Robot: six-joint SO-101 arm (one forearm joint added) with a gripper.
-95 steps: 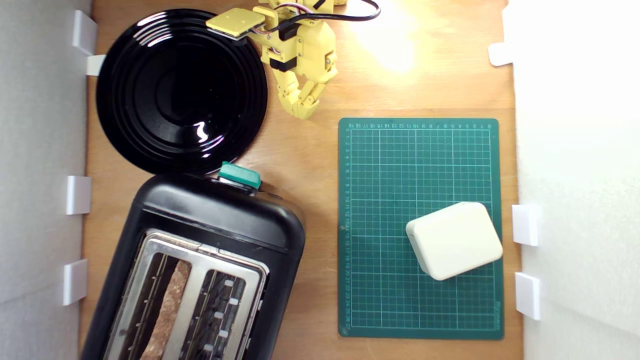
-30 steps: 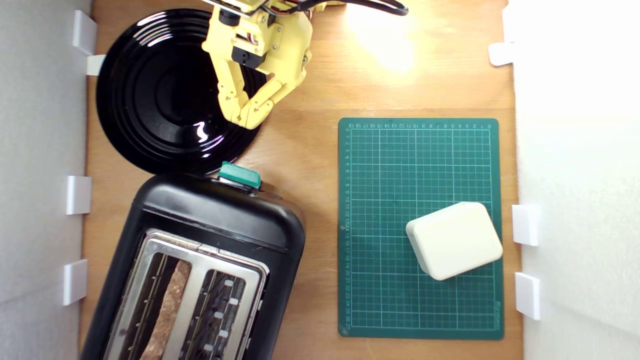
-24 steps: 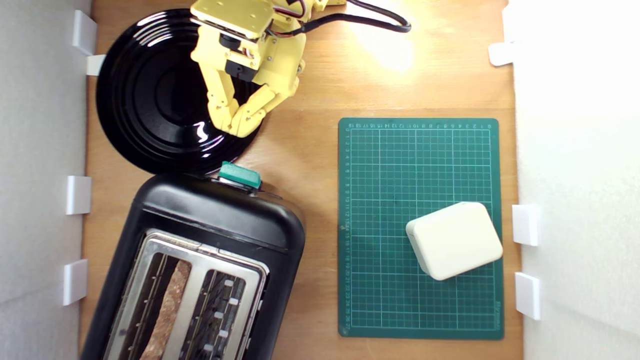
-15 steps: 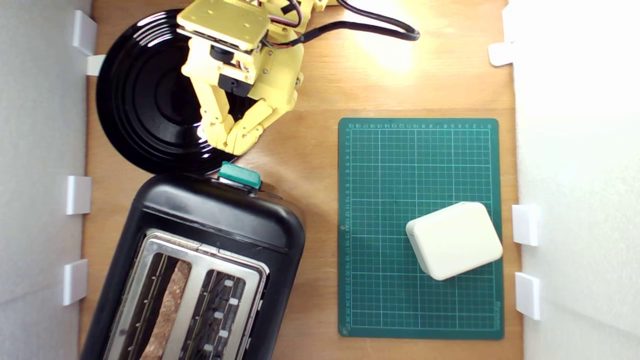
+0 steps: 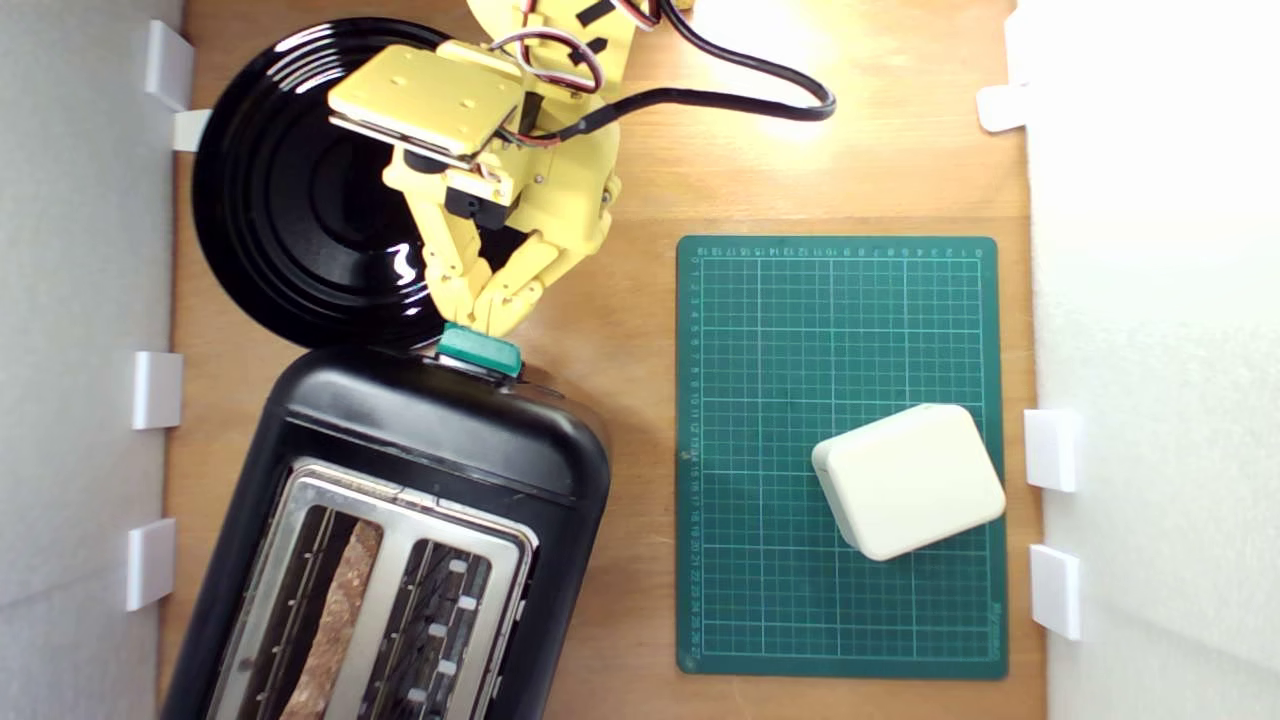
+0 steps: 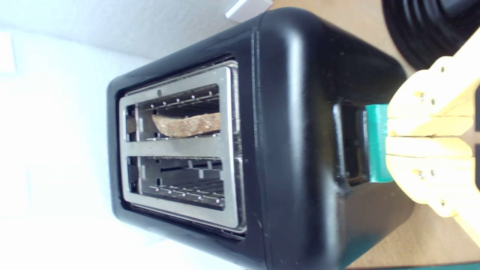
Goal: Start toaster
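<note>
Over the last few seconds the end effector had travelled from beside the right rim of the plate, across the plate, down to the toaster. At this moment its fingers were clenched together with nothing between them, their tips resting at the green lever knob; the wrist view showed the tips overlapping the knob's end, apparently in contact. The knob looked level with where it had been earlier, so the press had probably not yet begun, and a downward push was what the task next called for.

The toaster sat at the near left corner of the counter, as the exterior view shows it, angled, its lever end just beside the plate.

By count: one toaster with two slots, one slice of bread in one slot and the other slot empty, one knob, one black plate, one green cutting mat, one cream box lying on the mat, and one arm.
</note>
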